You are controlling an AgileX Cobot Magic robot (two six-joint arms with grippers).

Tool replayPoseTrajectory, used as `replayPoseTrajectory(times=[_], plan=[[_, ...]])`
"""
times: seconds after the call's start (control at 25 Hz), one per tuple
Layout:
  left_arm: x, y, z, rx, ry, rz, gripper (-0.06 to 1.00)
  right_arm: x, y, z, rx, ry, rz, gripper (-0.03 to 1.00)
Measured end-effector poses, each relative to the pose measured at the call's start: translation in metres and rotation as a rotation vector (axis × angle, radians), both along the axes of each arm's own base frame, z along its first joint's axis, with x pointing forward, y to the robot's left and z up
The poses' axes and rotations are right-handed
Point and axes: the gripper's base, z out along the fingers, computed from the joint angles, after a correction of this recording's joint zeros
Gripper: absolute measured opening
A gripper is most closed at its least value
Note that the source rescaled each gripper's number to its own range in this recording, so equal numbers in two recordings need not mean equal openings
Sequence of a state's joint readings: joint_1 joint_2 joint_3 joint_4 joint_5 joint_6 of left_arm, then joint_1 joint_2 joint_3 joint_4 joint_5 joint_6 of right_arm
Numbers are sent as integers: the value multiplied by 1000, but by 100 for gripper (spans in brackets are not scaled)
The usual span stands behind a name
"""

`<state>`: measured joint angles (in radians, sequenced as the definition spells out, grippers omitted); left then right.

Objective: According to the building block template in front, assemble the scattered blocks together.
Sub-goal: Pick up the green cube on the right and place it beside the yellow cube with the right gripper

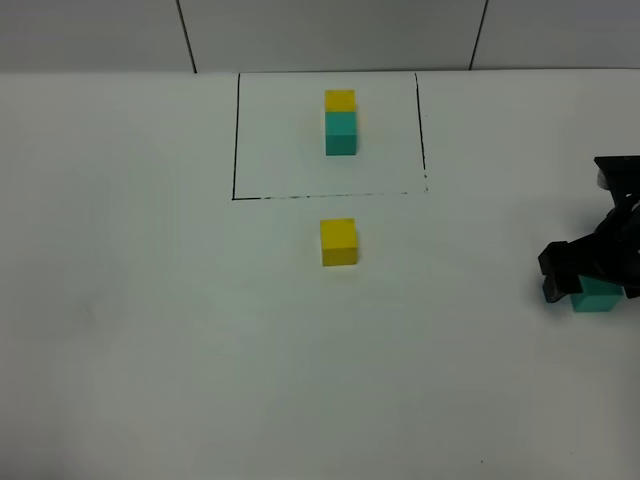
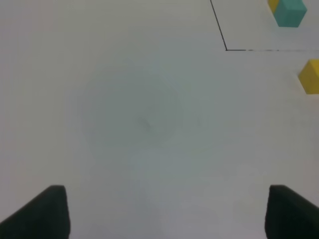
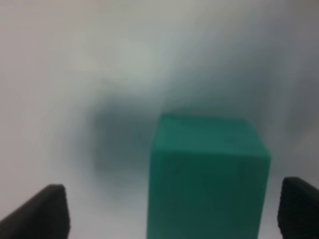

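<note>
The right tool has its jaws spread wide, with one black finger on either side of the loose teal cube. The cube rests on the table between them and is closer to one finger than the other. A thin strip of white surface shows on the near side and a broad one on the far side, so neither finger presses on it and the cube is not gripped. In the high view this tool sits low at the right edge of the table. Its dark body covers the top of the teal cube, leaving only the cube's lower front showing.

The left tool is also spread wide, with only bare white table between its fingers, so it holds nothing.

The loose yellow cube sits near the middle of the table, well apart from the teal cube. In the high view it is to the teal cube's left. It lies just outside the near side of the black-line frame.

Inside that frame stands the building block template. Its yellow half and teal half touch, with the yellow farther from the camera and the teal nearer. The loose yellow cube is roughly in line with the template.

The left wrist camera catches a corner of the frame, the template's teal half and the yellow cube at the rim of its picture, all well away from the left tool.
</note>
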<state>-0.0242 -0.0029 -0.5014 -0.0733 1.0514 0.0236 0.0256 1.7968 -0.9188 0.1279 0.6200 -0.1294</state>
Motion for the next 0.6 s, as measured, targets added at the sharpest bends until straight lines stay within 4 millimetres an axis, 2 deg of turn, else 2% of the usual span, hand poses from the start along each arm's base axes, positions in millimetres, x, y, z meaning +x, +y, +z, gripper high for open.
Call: replayPoseTrajectory(times=[0.16,0.24,0.32,0.52,0.6], plan=[[0,0,0,0,0,0,66,2,-2,-7,3,6,-12,70],[0,0,0,0,0,0,66,3,-2,-7,4,1,-13,63],[0,0,0,0,0,0,66,3,-3,-8,3,1,-15,50],[0,0,0,0,1,0,66,2,-4,-19,1,50,-19,3],[0,0,0,0,1,0,66,2,-4,-20,-2,55,-19,1]])
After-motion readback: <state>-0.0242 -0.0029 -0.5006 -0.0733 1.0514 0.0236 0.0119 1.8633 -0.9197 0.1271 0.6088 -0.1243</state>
